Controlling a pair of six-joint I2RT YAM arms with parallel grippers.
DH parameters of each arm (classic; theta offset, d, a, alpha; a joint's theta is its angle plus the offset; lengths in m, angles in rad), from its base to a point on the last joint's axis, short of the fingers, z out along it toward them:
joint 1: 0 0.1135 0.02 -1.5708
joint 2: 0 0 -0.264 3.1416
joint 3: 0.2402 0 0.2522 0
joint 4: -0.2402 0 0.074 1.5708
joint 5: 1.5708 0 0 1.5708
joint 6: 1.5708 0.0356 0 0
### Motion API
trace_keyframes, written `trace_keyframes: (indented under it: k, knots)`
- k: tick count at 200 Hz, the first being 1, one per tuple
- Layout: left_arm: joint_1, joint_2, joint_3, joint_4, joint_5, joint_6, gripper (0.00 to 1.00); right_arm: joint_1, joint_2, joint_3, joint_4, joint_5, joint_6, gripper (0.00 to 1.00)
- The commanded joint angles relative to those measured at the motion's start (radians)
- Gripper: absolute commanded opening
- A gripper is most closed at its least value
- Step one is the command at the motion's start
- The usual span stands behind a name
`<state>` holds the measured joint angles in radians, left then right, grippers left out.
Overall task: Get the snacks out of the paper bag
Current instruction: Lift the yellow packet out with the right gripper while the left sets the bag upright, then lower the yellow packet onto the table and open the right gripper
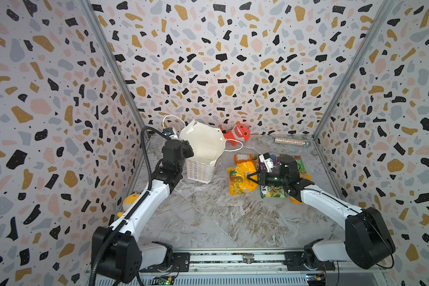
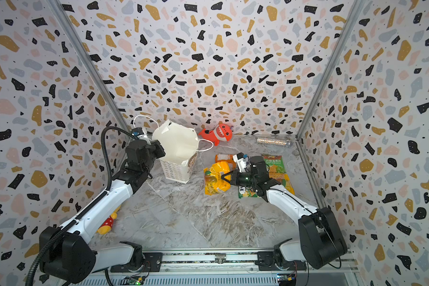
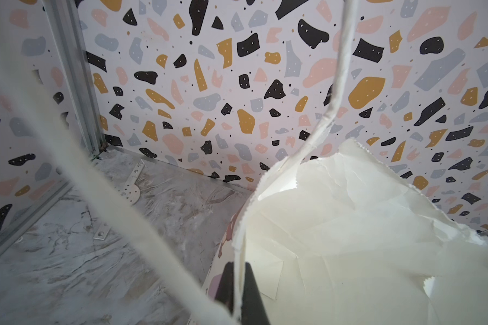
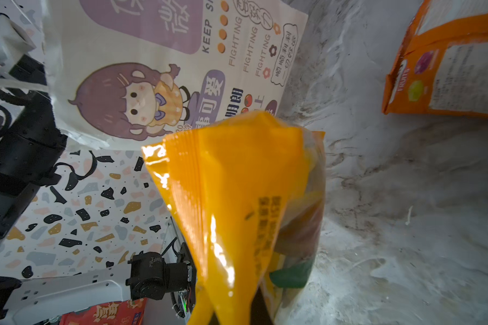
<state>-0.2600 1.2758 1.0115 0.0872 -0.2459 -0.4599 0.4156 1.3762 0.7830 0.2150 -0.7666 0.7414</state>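
Marble tabletop (image 1: 208, 218), left fingers (image 3: 227, 284), hidden from above, pinching paper bag (image 1: 203, 143), right fingers (image 4: 261, 312) clamping yellow packet (image 1: 238, 178)

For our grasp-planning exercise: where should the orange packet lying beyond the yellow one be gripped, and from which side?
Probably take the orange packet by its short end facing the paper bag, coming in low from that side. It lies flat, so only an edge can be pinched; the yellow packet crowds its near edge, while that end is free.
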Motion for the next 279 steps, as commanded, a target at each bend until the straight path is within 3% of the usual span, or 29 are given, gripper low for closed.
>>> trace_keyframes:
  k: [1,40,81,109,121,153,202,222,242,256,279]
  knots:
    - [0.001,0.014,-0.022,0.01,0.011,-0.071,0.0,0.013,0.009,0.002,0.182,-0.064,0.051,0.03]
    - [0.001,0.027,-0.029,-0.002,0.014,-0.079,0.0,0.02,0.069,-0.011,0.186,-0.025,0.027,0.05]
    - [0.002,0.025,-0.035,-0.017,0.004,-0.05,0.16,0.017,0.136,-0.01,0.167,0.0,-0.019,0.07]
    - [0.002,0.002,-0.039,-0.02,-0.002,-0.033,0.21,0.009,0.164,0.004,0.133,0.016,-0.063,0.14]
    - [0.002,-0.006,-0.041,-0.02,0.0,-0.018,0.3,0.003,0.168,0.008,0.116,0.028,-0.079,0.17]
    - [0.007,-0.044,-0.044,-0.034,-0.023,0.022,0.34,-0.028,0.168,0.006,0.069,0.064,-0.112,0.28]
    - [0.008,-0.179,-0.16,0.071,-0.026,0.046,0.37,-0.063,0.115,0.056,-0.183,0.304,-0.207,0.39]
    - [0.008,-0.22,-0.188,0.069,-0.059,0.069,0.41,-0.064,0.081,0.081,-0.262,0.376,-0.246,0.38]
    - [0.008,-0.254,-0.208,0.06,-0.067,0.096,0.56,-0.054,0.052,0.078,-0.26,0.407,-0.271,0.36]
    - [0.009,-0.273,-0.207,0.039,-0.022,0.118,0.61,-0.055,0.077,0.082,-0.248,0.374,-0.276,0.25]
    - [0.009,-0.313,-0.209,0.023,0.015,0.101,0.63,-0.044,0.143,0.082,-0.218,0.328,-0.246,0.21]
